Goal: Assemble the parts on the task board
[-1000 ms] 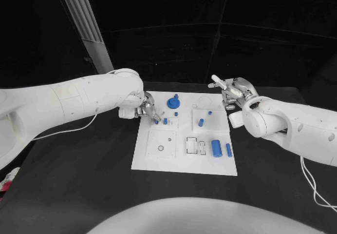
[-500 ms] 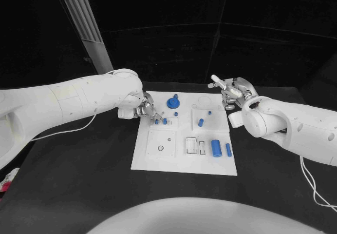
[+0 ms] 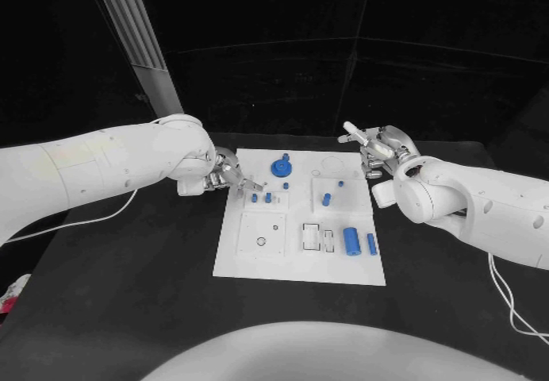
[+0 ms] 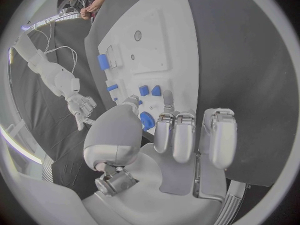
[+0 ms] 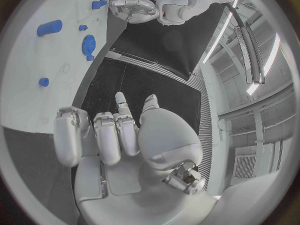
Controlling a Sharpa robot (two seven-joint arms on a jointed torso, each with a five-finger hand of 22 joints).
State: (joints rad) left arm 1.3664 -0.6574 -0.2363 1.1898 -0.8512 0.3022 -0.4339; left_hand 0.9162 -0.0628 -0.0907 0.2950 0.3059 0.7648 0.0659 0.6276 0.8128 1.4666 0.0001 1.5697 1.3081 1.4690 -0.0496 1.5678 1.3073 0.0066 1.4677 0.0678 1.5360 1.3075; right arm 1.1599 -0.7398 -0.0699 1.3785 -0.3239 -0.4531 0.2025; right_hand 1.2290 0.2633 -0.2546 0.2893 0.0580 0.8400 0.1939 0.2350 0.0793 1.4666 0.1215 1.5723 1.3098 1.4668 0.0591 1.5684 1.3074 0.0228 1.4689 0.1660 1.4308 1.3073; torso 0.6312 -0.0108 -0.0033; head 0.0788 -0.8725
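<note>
L hand (image 3: 227,176) empty at task board (image 3: 300,266) edge; R hand (image 3: 378,147) empty.

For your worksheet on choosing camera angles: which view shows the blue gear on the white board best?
The head view: the blue gear lies unobstructed near the board's far edge. The right wrist view shows it larger but warped. In the left wrist view I cannot pick it out with certainty.

Black table (image 3: 137,294), dark backdrop behind, pale slatted column (image 3: 147,55) at far left
</note>
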